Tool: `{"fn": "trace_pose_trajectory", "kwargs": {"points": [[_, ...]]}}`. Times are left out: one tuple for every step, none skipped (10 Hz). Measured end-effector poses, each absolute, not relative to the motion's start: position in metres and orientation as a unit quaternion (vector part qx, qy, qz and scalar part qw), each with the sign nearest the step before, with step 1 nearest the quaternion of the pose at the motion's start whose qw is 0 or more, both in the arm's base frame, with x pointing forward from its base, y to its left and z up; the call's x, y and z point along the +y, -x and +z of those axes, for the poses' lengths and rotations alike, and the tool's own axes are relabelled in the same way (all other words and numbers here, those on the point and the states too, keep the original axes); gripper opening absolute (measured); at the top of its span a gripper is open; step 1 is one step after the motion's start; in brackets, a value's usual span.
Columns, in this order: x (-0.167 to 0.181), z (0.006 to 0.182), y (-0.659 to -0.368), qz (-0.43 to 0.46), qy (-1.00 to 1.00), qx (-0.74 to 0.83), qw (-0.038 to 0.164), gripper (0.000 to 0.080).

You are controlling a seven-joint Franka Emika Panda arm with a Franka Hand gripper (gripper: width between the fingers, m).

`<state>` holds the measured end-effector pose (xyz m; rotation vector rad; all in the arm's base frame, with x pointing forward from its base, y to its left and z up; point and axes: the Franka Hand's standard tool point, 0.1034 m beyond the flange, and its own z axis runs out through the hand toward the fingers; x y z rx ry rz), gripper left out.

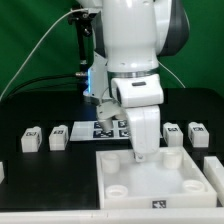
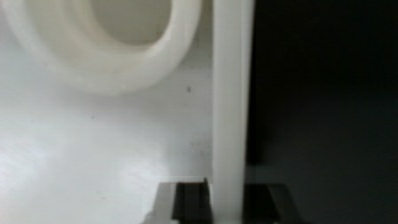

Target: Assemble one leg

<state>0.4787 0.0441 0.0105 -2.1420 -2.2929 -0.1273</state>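
Several small white legs with square markers lie on the black table in the exterior view: two on its left [image 1: 30,139] [image 1: 58,135] and two on its right [image 1: 172,132] [image 1: 198,134]. My gripper [image 1: 140,154] holds none of them. It points down at the far rim of the large white square part [image 1: 180,172]. In the wrist view the gripper [image 2: 228,192] has one dark finger [image 2: 189,202] on each side of the part's upright rim wall [image 2: 228,100], pressed against it. A round corner socket [image 2: 111,40] shows nearby.
The marker board [image 1: 104,128] lies behind the square part, partly hidden by my arm. The arm's base stands at the back. A black upright post [image 1: 84,45] stands at the back on the exterior view's left.
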Motion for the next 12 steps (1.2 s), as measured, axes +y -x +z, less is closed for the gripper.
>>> {"fn": "trace_pose_trajectory", "kwargs": {"points": [[0.051, 0.011, -0.488, -0.043, 0.694, -0.718, 0.000, 0.0061], [0.052, 0.010, -0.489, -0.034, 0.705, -0.708, 0.007, 0.0061], [0.055, 0.010, -0.490, -0.026, 0.715, -0.699, 0.014, 0.0061], [0.059, 0.010, -0.490, -0.016, 0.720, -0.693, 0.021, 0.0061], [0.063, 0.010, -0.490, -0.009, 0.722, -0.691, 0.026, 0.0061], [0.063, 0.010, -0.490, -0.007, 0.723, -0.691, 0.027, 0.0061], [0.063, 0.010, -0.490, -0.008, 0.722, -0.691, 0.026, 0.0061], [0.063, 0.010, -0.490, -0.011, 0.721, -0.693, 0.025, 0.0061], [0.063, 0.010, -0.490, -0.011, 0.721, -0.692, 0.025, 0.0061], [0.062, 0.010, -0.490, -0.010, 0.722, -0.692, 0.025, 0.0061], [0.062, 0.010, -0.490, -0.010, 0.722, -0.692, 0.025, 0.0252], [0.062, 0.010, -0.489, -0.010, 0.722, -0.691, 0.025, 0.0392]]}}
